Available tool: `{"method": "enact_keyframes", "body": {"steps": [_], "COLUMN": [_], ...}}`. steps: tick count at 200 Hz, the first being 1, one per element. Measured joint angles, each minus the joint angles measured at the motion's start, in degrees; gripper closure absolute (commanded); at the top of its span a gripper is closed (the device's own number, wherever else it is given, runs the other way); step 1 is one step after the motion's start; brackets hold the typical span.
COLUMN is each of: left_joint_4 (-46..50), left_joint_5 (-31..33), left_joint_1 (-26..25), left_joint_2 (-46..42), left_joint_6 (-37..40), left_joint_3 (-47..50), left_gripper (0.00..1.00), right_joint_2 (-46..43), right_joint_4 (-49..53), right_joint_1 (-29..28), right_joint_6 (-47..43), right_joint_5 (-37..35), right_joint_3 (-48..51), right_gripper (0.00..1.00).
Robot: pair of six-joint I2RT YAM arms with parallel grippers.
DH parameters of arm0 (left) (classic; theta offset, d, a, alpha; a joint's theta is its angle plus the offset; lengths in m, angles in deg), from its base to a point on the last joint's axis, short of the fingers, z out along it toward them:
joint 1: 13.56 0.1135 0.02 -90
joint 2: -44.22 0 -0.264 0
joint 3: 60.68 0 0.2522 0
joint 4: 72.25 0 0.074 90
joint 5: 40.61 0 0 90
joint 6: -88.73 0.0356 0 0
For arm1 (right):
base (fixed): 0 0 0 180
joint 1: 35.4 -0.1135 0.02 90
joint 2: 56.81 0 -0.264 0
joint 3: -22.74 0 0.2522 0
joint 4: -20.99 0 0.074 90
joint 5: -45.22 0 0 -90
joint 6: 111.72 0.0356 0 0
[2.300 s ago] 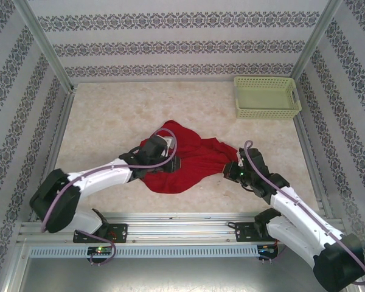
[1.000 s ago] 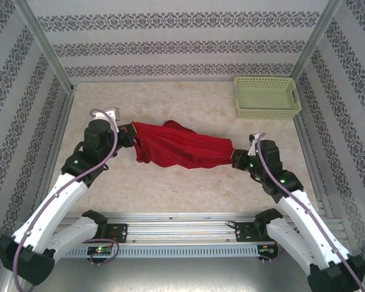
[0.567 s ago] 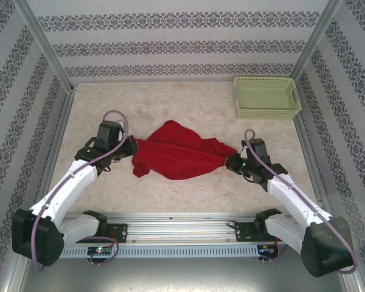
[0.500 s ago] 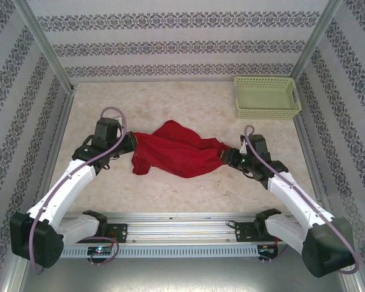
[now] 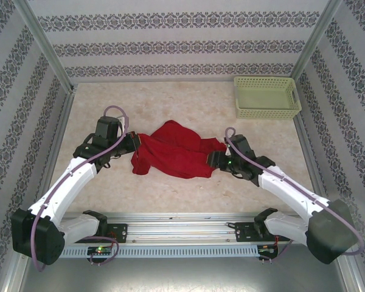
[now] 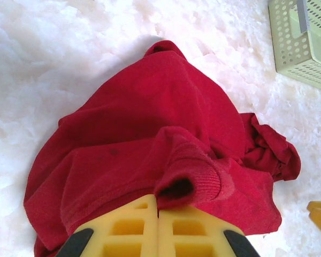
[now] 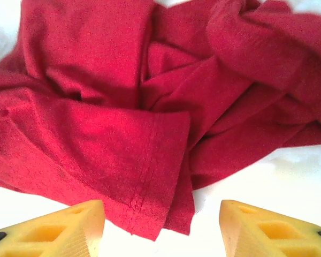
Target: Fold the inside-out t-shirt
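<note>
The red t-shirt (image 5: 176, 155) is bunched in a rumpled heap on the pale table (image 5: 170, 103), strung between the two claws. The green lattice basket (image 5: 266, 96) is parked well off beyond the right one. Nothing's been flattened out yet, so the actual folding is judged to be a long way off.

Handling-wise, it's a soft, light, floppy knit with zero stiffness. It can be expected to sag wherever it isn't held, and to drag and wrinkle on the table rather than slide cleanly. It's not fragile, so a firm pinch should be fine. It's probably best grabbed at a stitched edge such as a hem, a cuff or a shoulder seam, since a mid-panel pinch would just gather up extra layers.

Left claw (image 6: 158, 214): the yellow fingers are pressed together, and a rolled, ribbed-looking fold of the shirt is pinched right at the tips. The rest of the cloth is heaped out ahead of it. Which part of the shirt that fold belongs to can't be told for sure.

Right claw (image 7: 160, 219): the fingers are spread well apart, with nothing gripped. A stitched hem corner is lying just ahead of the gap and poking slightly into it, nearer one finger than the other. It isn't touched, as far as can be seen. That hem looks like the obvious spot to be taken next.
</note>
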Motion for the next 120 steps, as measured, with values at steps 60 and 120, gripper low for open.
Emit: {"method": "enact_keyframes", "body": {"steps": [60, 120], "left_joint_4": [-0.04, -0.07], "left_joint_5": [-0.76, -1.16], "left_joint_1": [0.02, 0.02], "left_joint_2": [0.17, 1.09], "left_joint_6": [0.00, 0.00], "left_joint_3": [0.44, 0.48], "left_gripper": [1.00, 1.00], "right_joint_2": [7.30, 8.17], "right_joint_4": [-5.57, -5.01], "right_joint_1": [-6.25, -6.91], "right_joint_6": [6.43, 5.75], "right_joint_5": [0.44, -1.77], "right_joint_3": [2.58, -0.37], "right_gripper": [0.67, 0.69]}}
